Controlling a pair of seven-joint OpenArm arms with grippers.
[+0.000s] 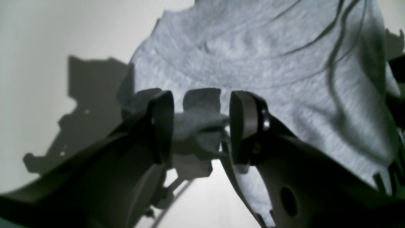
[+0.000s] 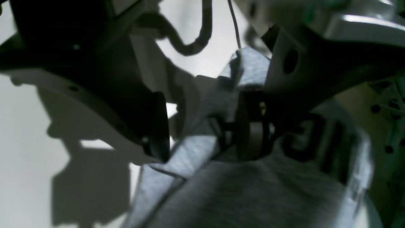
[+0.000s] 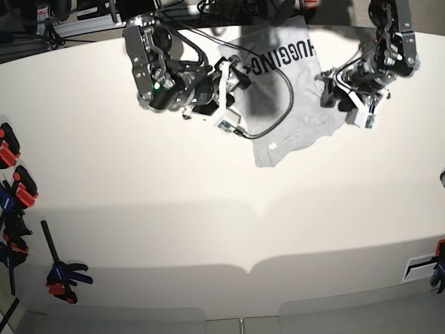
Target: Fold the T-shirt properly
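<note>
The light grey T-shirt [image 3: 285,104] lies at the far middle of the white table [image 3: 208,209], with its black lettering [image 3: 281,56] facing up. My left gripper [image 3: 330,94] is at the shirt's right edge. In the left wrist view the left gripper [image 1: 202,126] has its fingers open above the T-shirt [image 1: 253,53]. My right gripper [image 3: 233,73] is at the shirt's left edge. In the right wrist view the right gripper [image 2: 204,129] has a fold of the T-shirt [image 2: 253,190] between its fingers, beside the lettering [image 2: 313,136].
A black cable [image 3: 278,118] from the right arm loops over the shirt. Orange and blue clamps [image 3: 14,188] hang along the table's left edge, one more [image 3: 66,275] lies near the front left, and another [image 3: 438,268] is at the right edge.
</note>
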